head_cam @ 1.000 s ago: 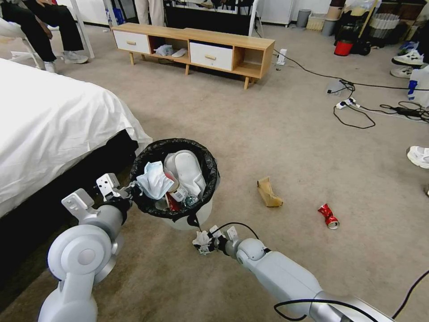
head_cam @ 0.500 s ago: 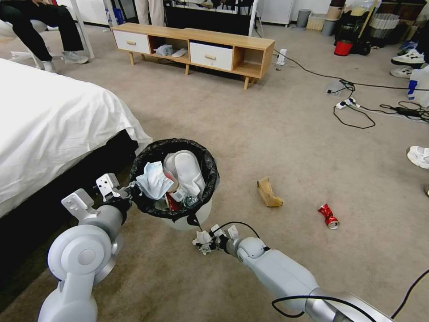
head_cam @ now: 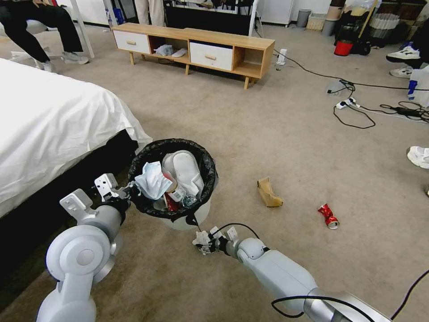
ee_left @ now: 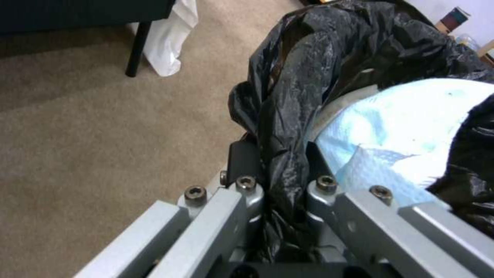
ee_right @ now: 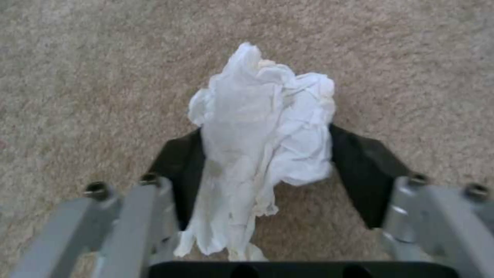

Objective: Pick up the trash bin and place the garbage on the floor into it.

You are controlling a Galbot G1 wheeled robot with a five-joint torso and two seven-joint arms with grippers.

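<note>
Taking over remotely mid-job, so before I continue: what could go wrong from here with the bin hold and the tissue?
1. The left gripper pinches the trash bin by its rim and black liner; the liner could slip or the bin tilt.
2. The right gripper is still closing around the crumpled tissue; it may drop short of the bin.
3. The face mask sits high at the rim and might fall out if jostled.

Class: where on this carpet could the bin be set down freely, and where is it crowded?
Free: the beige carpet between the white-sheeted bed, wooden cabinet and torn brown cardboard. Crowded: the black cables beyond the crushed red can.
</note>
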